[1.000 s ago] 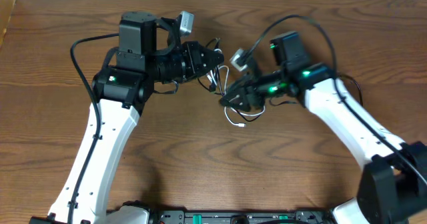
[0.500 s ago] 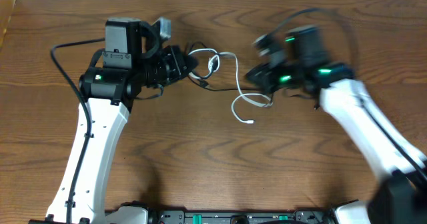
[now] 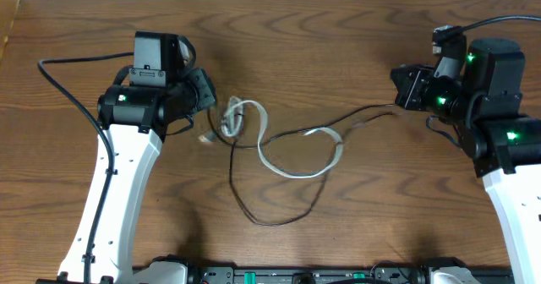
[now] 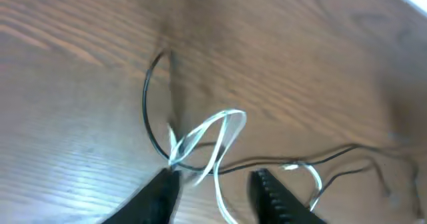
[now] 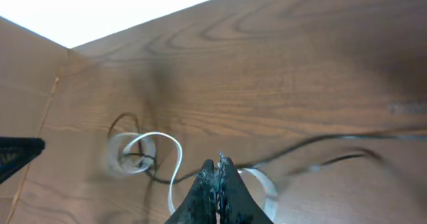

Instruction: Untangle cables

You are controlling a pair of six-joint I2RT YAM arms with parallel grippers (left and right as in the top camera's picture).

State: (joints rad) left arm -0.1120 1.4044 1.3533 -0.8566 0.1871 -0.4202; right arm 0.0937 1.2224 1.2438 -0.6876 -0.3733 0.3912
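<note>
The white cable (image 3: 292, 171) lies in loose loops on the table middle, with a small coil (image 3: 233, 115) beside my left gripper (image 3: 206, 96). A thin black cable (image 3: 254, 219) crosses it and runs right toward my right gripper (image 3: 402, 87). In the left wrist view the left gripper (image 4: 215, 181) is open. Its fingers (image 4: 164, 192) stand either side of a white cable (image 4: 220, 132) strand without pinching it. My right gripper (image 5: 218, 163) is shut, fingertips pressed together. The black cable (image 5: 313, 141) passes behind them; no cable shows clearly in the grip.
The wooden table (image 3: 338, 30) ends at a pale wall at the back. A thick black robot cable (image 3: 63, 85) arcs left of the left arm. A white plug end (image 3: 205, 139) lies just below the left gripper.
The arms have pulled apart, the right one swinging far right. The left gripper has opened and the bunched cables now lie spread out on the table between them.
</note>
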